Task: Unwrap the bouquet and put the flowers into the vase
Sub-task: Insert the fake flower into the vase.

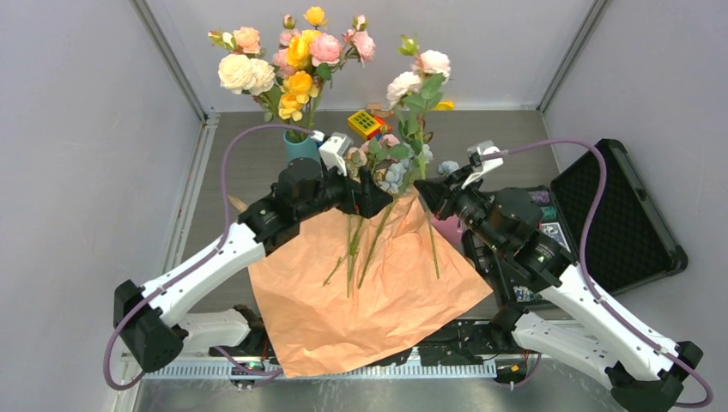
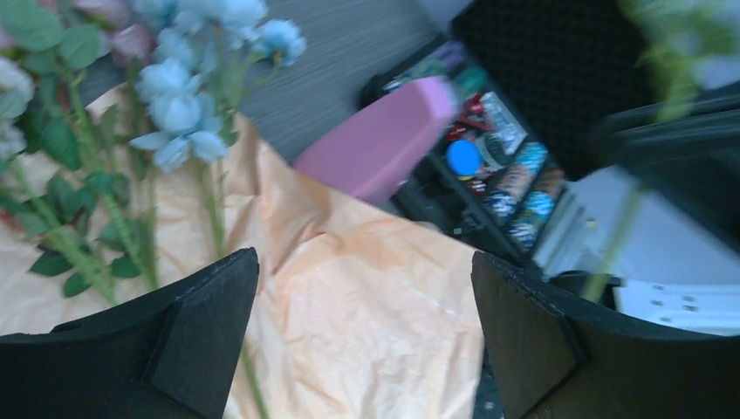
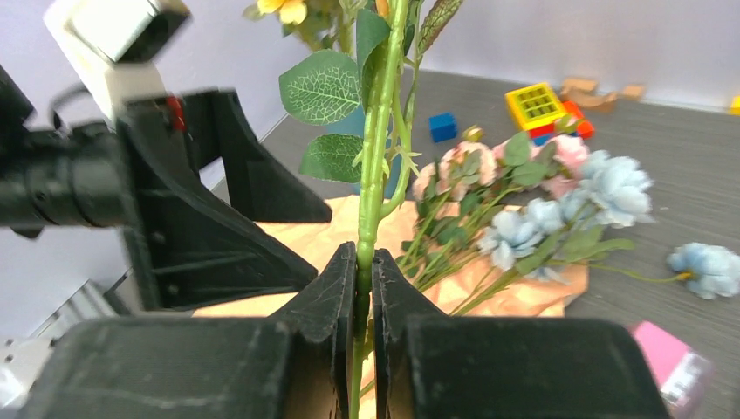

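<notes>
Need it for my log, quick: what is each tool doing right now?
Left tool: open, holding nothing.
Right tool: closed on a leafy green stem.

2 arms, left arm (image 1: 206, 262) and right arm (image 1: 592, 313): white moulded link shells between black, rounded joint housings, black blocks at the bases. 1 lilac cable (image 1: 225, 172) looped along each, base to wrist. White box-shaped camera (image 1: 333, 151) mounted at each wrist. On left gripper (image 2: 366, 336) and right gripper (image 3: 366, 288), 2 matt black, wedge-shaped fingers (image 2: 205, 323) each, inner faces flat.
</notes>
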`<state>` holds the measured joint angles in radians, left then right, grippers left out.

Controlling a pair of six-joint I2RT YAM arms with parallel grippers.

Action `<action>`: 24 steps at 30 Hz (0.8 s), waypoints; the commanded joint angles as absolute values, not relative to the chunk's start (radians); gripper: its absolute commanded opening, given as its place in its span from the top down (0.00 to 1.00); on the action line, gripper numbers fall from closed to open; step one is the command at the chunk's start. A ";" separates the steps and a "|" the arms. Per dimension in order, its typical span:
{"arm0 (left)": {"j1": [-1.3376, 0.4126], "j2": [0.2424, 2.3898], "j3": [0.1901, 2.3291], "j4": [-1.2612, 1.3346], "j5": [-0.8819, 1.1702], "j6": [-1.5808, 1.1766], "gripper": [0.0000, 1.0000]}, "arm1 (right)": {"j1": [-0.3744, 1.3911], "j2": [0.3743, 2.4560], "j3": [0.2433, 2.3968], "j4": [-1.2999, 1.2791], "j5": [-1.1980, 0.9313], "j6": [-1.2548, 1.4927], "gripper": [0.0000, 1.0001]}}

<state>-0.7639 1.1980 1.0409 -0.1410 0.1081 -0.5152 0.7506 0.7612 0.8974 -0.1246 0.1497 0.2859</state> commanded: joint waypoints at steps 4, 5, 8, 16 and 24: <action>-0.761 1.068 1.105 -0.030 0.315 -0.680 0.04 | 0.759 0.833 0.932 -0.010 -0.083 0.340 1.00; -0.761 1.060 1.103 -0.013 0.322 -0.695 0.03 | 0.764 0.845 0.932 -0.008 -0.092 0.346 1.00; -0.761 1.038 1.099 0.027 0.330 -0.716 0.01 | 0.780 0.862 0.937 -0.006 -0.113 0.348 1.00; -0.699 1.046 1.068 0.071 0.297 -0.833 0.01 | 0.803 0.900 0.975 -0.032 -0.185 0.345 1.00; -0.586 1.074 0.992 0.244 0.402 -1.024 0.33 | 0.817 0.923 0.987 -0.045 -0.220 0.344 1.00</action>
<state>-0.6312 1.0531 1.0191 0.0929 0.3191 -0.9089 0.8089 0.9146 0.9405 -0.0799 -0.1783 0.3431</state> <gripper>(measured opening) 0.721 0.123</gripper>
